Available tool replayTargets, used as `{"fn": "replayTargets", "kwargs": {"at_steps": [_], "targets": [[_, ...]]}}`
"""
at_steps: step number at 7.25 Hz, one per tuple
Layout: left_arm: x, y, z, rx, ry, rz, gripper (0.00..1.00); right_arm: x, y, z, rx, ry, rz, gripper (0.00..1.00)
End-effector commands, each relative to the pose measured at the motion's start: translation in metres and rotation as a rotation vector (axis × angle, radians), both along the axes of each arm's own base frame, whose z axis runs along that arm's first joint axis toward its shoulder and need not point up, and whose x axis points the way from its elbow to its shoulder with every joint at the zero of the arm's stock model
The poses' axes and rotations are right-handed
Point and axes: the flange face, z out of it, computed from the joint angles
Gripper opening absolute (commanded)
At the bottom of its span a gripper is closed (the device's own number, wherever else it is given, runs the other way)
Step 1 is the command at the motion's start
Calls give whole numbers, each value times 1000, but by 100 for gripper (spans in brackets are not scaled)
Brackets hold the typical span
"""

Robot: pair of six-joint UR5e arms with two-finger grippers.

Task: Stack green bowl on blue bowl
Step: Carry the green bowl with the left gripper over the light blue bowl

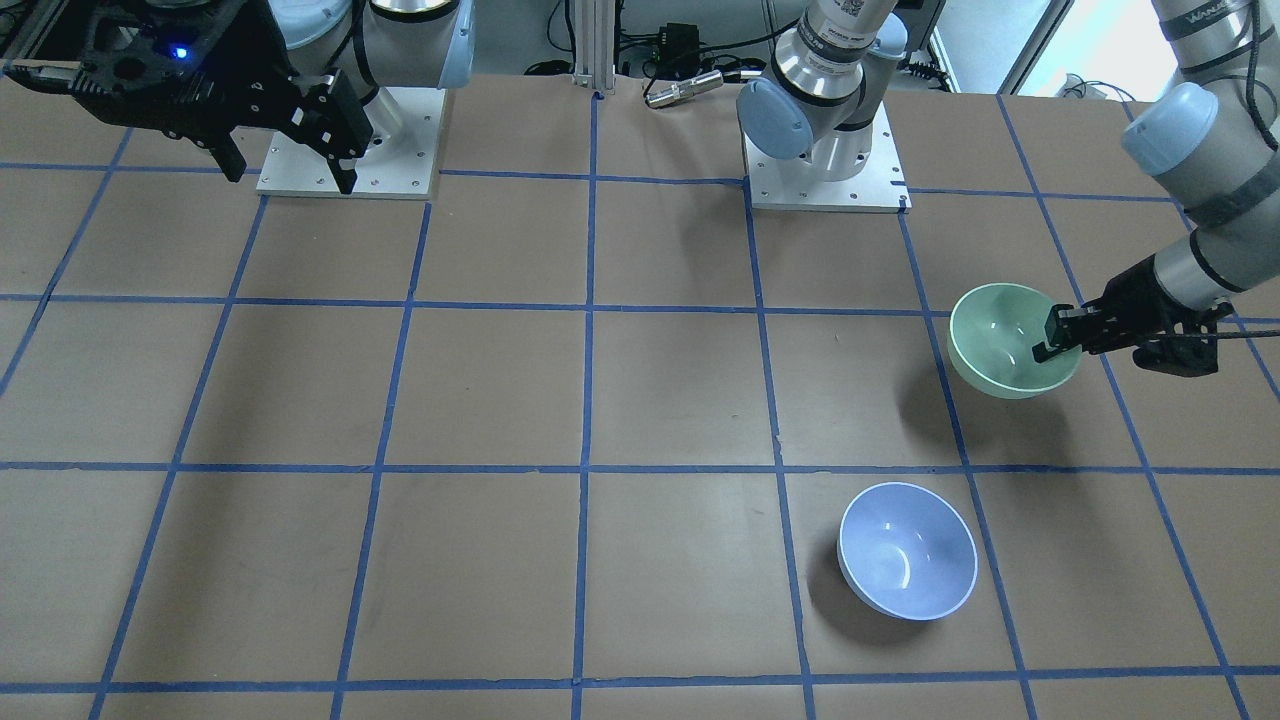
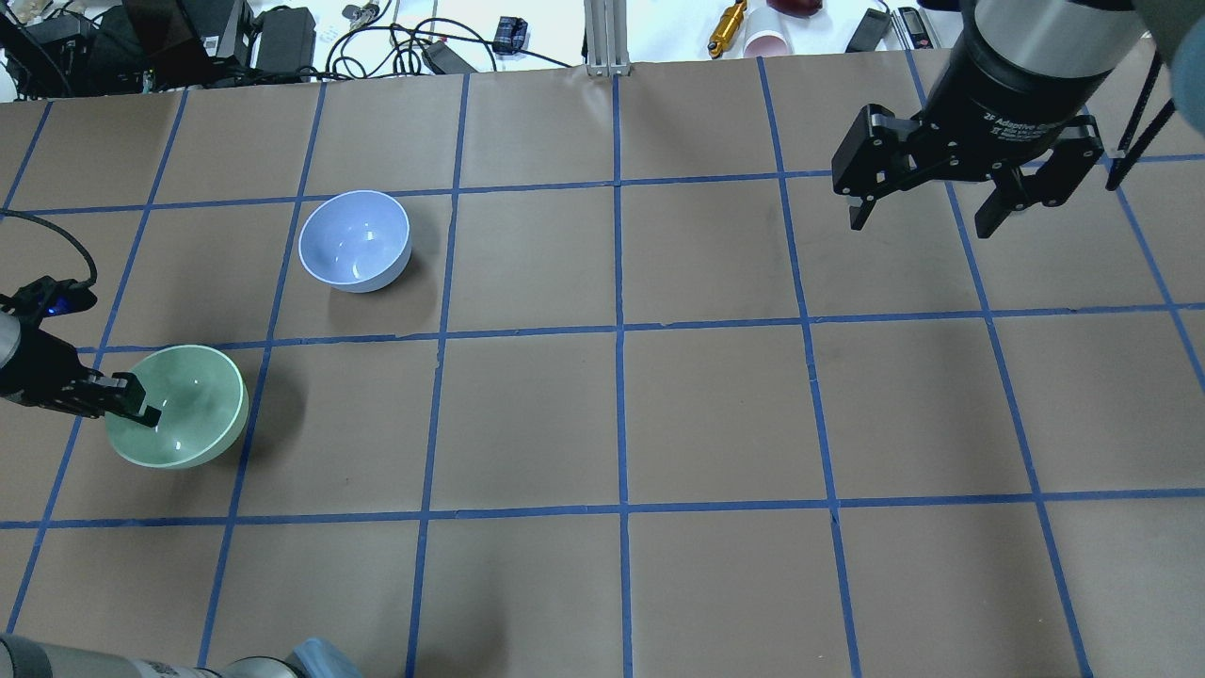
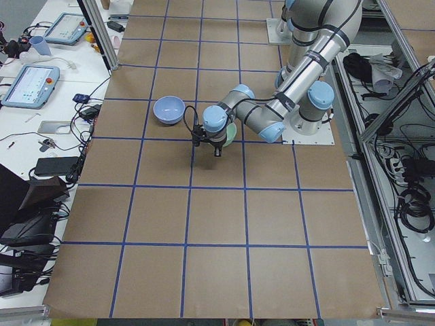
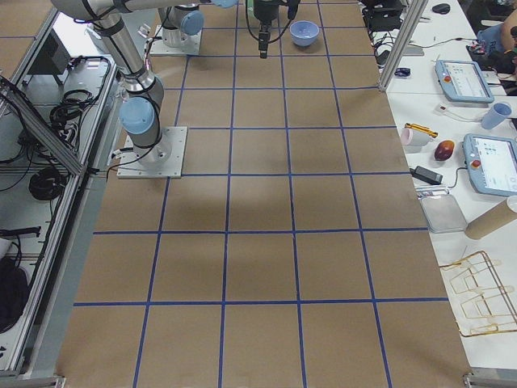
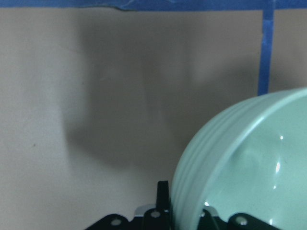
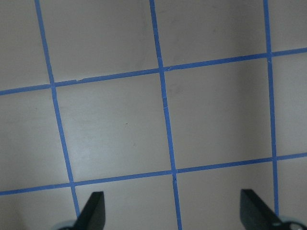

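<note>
Left arm low, wrist near vertical, reaching in from the worktop (image 2: 715, 405) left edge. Left claw (image 2: 141, 407) clenched on green bowl (image 2: 188, 414) rim, one finger inside, one outside. Bowl tilted, looks lifted off worktop. Blue bowl (image 2: 355, 240) upright on worktop, apart from green, farther from robot. Right claw (image 2: 932, 212) released, fingers spread, pointing down, hovering high over right side.

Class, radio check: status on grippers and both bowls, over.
Left gripper shut on green bowl rim, bowl seemingly lifted. Right gripper open, empty. Blue bowl empty, nothing between the bowls.
</note>
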Motion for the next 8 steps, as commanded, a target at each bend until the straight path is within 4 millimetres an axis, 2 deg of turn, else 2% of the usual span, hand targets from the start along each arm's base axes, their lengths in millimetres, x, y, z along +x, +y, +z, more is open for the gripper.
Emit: {"fn": "replayTargets", "kwargs": {"at_steps": [1,3,4,5,6,7,8], "targets": [[-19,-37,52,-31,-4,-19,0,0,0,0,0,0,0,100],[-60,-85,86,-59,-50,-66,0,0,0,0,0,0,0,100],[-68,-101,94,-75,-52,-59,0,0,0,0,2,0,0,100],[-73,-114,87,-72,-37,-53,0,0,0,0,0,0,0,100],[-97,-134,81,-94,21,-17,0,0,0,0,2,0,0,100],[-114,-161,84,-111,14,13,0,0,0,1,-1,0,0,100],[-118,-182,72,-92,20,53,0,0,0,0,0,0,0,100]]}}
